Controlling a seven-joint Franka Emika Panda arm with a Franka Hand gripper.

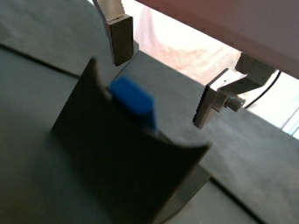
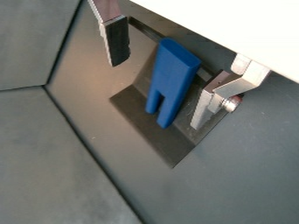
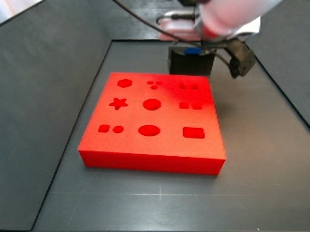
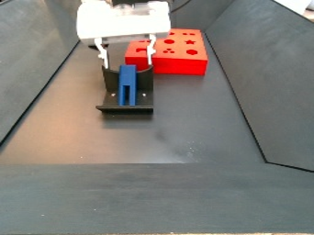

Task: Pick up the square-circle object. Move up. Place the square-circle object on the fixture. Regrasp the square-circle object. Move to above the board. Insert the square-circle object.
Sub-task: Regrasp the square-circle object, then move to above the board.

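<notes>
Wrist views are taken in turn: in one, the square-circle object (image 1: 135, 101) is seen propped against the dark fixture (image 1: 117, 157), the gripper (image 1: 163, 80) spread open around it, both fingers (image 1: 119, 42) clear of it. In another wrist view the blue piece (image 2: 173, 80) is shown leaning, prongs down, presumably parked for a regrasp. In a side view the board (image 3: 151, 127) lies on the surface just beside the fixture (image 3: 188, 61). Another side view shows the piece (image 4: 128, 84) standing unheld.
</notes>
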